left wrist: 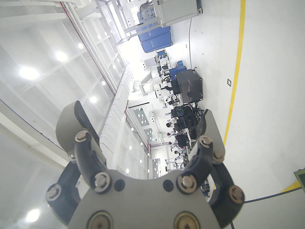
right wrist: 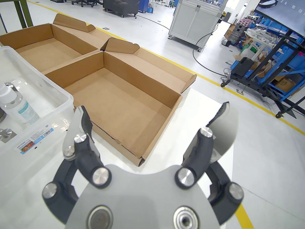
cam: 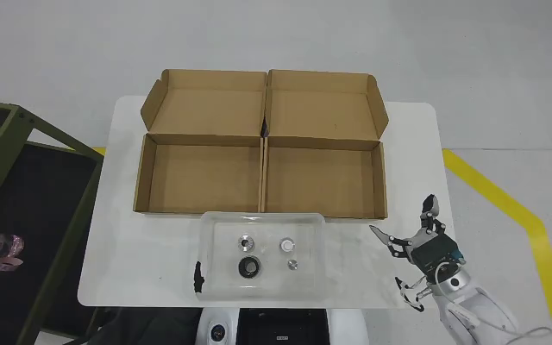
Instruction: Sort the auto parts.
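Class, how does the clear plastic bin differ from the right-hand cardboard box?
The bin is clear plastic; the right-hand cardboard box is brown and opaque. The bin holds small parts, among them a black ring and a white-capped bottle; the box is empty. The box has a lid flap folded back; the bin is lidless. Both are open-topped, rectangular and stand on the white table.
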`<act>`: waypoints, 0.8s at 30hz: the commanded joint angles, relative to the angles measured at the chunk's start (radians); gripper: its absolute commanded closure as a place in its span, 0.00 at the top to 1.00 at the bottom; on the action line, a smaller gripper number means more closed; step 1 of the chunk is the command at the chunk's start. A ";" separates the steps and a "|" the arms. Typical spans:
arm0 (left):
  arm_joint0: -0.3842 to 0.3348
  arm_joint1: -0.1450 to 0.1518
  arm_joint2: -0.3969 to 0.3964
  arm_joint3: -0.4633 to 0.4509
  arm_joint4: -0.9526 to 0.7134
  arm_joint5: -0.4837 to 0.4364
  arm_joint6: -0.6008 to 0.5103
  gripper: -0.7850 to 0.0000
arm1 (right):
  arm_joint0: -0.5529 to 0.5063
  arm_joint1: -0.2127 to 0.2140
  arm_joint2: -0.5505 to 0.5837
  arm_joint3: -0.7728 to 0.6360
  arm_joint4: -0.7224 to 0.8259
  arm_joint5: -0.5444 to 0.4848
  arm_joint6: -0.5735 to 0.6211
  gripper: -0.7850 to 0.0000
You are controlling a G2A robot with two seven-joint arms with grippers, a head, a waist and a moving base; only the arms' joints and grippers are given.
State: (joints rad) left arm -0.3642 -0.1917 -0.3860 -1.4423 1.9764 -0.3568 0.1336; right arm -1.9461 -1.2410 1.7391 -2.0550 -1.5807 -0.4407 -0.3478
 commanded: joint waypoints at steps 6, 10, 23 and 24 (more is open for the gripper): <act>0.000 0.000 0.000 0.000 0.000 0.000 0.000 1.00 | 0.000 0.000 0.000 0.000 0.000 0.000 0.000 1.00; 0.000 0.000 0.000 0.000 0.000 0.000 0.000 1.00 | 0.000 0.000 0.000 0.000 0.000 0.000 0.000 1.00; 0.000 0.000 0.000 0.000 0.000 0.000 0.000 1.00 | 0.008 0.001 -0.007 -0.005 -0.002 -0.006 0.014 1.00; 0.000 0.000 0.000 0.000 0.000 0.000 0.000 1.00 | 0.015 0.002 -0.016 -0.008 -0.002 -0.023 0.026 1.00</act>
State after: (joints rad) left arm -0.3642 -0.1917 -0.3860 -1.4423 1.9764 -0.3568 0.1336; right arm -1.9371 -1.2400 1.7297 -2.0605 -1.5827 -0.4510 -0.3324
